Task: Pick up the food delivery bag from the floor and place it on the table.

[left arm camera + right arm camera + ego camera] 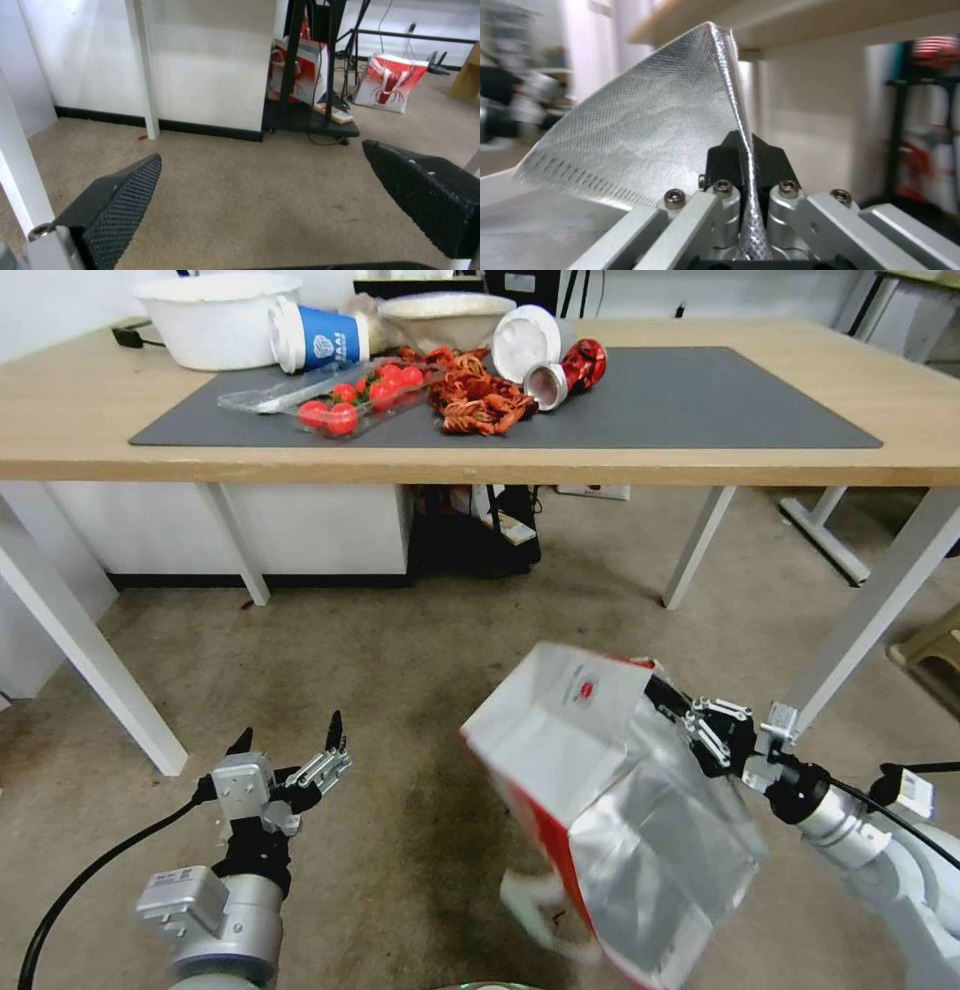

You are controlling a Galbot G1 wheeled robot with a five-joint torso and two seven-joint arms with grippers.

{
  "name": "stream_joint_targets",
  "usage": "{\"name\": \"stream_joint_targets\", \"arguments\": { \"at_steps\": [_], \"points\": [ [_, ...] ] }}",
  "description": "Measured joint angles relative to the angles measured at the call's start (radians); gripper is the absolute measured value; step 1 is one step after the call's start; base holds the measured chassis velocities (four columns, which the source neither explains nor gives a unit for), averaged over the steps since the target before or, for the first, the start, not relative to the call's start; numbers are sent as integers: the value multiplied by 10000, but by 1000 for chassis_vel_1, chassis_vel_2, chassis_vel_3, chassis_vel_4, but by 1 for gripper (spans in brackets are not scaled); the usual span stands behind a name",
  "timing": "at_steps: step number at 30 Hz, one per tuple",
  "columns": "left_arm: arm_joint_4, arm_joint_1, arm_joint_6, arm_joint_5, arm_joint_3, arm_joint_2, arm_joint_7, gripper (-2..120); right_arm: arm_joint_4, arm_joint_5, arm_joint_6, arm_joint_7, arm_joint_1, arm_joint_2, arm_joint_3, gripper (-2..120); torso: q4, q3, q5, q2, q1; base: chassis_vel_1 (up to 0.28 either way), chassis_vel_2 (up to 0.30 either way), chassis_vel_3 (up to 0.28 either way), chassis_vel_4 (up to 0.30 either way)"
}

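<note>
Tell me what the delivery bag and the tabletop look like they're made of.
The food delivery bag, pinched at its edge by the right gripper, looks like white paper outside with a shiny, crinkled silver foil lining. The table top looks like matte light wood, possibly laminate.

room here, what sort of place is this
Probably an office or lab set up for testing: a long wooden table on white legs, cables and a power strip on the floor, and food laid out on top.

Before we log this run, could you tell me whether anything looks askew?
Yes: the delivery bag hangs tilted above the floor, pinched by its rim in the right gripper. On the table, two cups lie tipped over.
</note>
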Motion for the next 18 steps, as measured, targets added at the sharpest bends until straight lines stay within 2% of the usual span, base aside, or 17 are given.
{"name": "stream_joint_targets", "arguments": {
  "at_steps": [1, 3, 4, 5, 7, 9, 10, 12, 14, 17, 18],
  "points": [
    [0, 0, 0, 0, 0, 0, 0, 100, 0, 0, 0, 0, 0, 0, 0, 0, 0, 0, 0, 0, 0, 0, 0, 0, 0],
    [-2, -17, 15, -72, -6, 2, -38, 100, -6, 476, -41, -1075, 50, -99, -1, 0, 0, 0, 0, 0, 0, 0, 0, 0, 0],
    [-8, -19, 34, -92, -8, -13, -56, 100, -35, 1035, -185, -2095, 80, -226, 17, 0, 0, 0, 0, 0, 0, 0, 0, 0, 0],
    [-8, -19, 34, -92, -8, -13, -56, 100, -35, 1035, -185, -2095, 80, -226, 17, 0, 0, 0, 0, 0, 0, 0, 0, 0, 0],
    [-33, 3, 41, -97, -9, -47, -72, 100, -174, 1903, -467, -3463, 146, -476, 144, 0, 0, 0, 1, 0, 0, 0, 0, 0, 0],
    [-46, 19, 45, -98, -7, -60, -76, 100, -189, 2284, -638, -3845, 151, -584, 210, 0, 0, 0, -1, 0, 0, 0, 0, 0, 0],
    [-81, 40, 55, -100, 16, -96, -145, 100, -205, 3036, -1144, -4467, 156, -777, 365, 0, 0, 0, 0, 0, 0, 0, 0, 0, 0],
    [-105, 56, 73, -100, 36, -137, -192, 100, -238, 3544, -1866, -5214, 152, -962, 579, 0, 0, 0, 0, 0, 0, 0, 0, 0, 0],
    [-106, 62, 76, -88, 36, -153, -194, 100, -277, 3618, -2135, -5573, 152, -1026, 667, 0, 0, 0, 0, 0, 0, 0, 0, 0, 0],
    [-108, 58, 70, 5, 19, -197, -319, 100, -460, 3820, -3013, -6834, 176, -1127, 879, 0, -1, 0, 0, 0, 0, 0, 0, 0, 0],
    [-108, 58, 70, 5, 19, -197, -319, 100, -460, 3820, -3013, -6834, 176, -1127, 879, 0, -1, 0, 0, 0, 0, 0, 0, 0, 0]
  ]
}}
